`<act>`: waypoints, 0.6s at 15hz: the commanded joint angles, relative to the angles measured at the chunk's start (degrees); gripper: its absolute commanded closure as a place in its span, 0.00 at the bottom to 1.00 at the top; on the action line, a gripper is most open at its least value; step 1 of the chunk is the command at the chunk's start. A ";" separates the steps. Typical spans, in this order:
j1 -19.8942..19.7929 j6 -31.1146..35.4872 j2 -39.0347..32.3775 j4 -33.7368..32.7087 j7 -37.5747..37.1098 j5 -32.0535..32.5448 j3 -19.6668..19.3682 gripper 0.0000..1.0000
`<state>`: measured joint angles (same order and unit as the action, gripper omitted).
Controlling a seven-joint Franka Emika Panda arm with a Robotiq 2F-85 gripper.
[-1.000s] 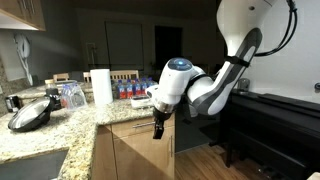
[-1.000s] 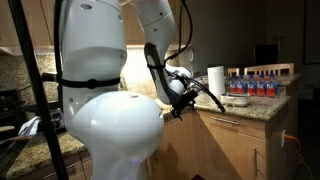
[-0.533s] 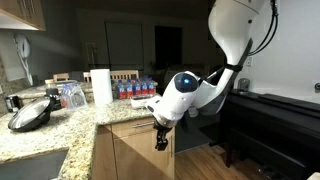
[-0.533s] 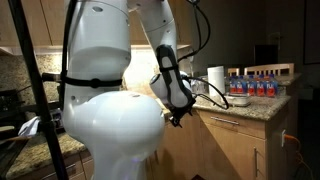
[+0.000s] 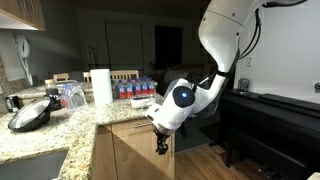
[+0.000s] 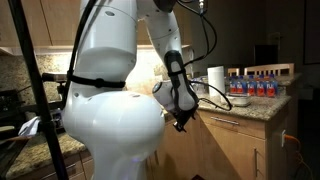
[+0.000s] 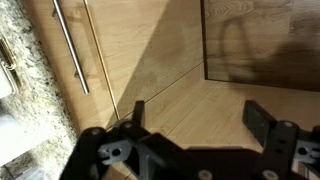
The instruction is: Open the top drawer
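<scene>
The gripper [image 7: 198, 118] hangs with its fingers spread wide and nothing between them, facing the wooden cabinet doors [image 7: 165, 55]. The top drawer [image 7: 83, 40] sits just under the granite counter [image 7: 30, 90] and looks shut (its front is level with the doors). Its silver bar handle [image 7: 70, 45] is clear of the fingers.

Pale honey wood with faint straight grain on the top drawer [image 7: 84, 45]; brushed silver on its bar handle [image 7: 70, 45]. Same light wood on the cabinet doors [image 5: 130, 160]. Speckled beige, brown and black granite for the table [image 5: 60, 128]. Matte black on the hand [image 7: 195, 110]. Glossy white on the arm [image 6: 110, 100], with black joint bands. Plain white on the paper towel roll [image 5: 100, 86] near the table's far edge; blue, possibly with red labels, on the bottles [image 5: 130, 89] beside it.
</scene>
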<state>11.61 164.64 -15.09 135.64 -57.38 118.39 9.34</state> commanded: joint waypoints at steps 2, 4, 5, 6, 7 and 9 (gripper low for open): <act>0.00 0.01 0.09 0.00 0.00 0.00 0.02 0.00; 0.00 0.01 0.09 0.01 0.00 0.00 0.02 0.00; 0.00 0.01 0.09 0.01 0.00 0.00 0.02 0.00; 0.00 0.01 0.09 0.01 0.00 0.00 0.02 0.00; -0.13 0.02 0.06 -0.15 -1.36 1.77 0.35 0.00; -0.40 -0.17 -0.30 -0.68 -3.74 5.07 0.97 0.00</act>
<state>11.61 164.65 -15.13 135.60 -57.40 118.86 9.46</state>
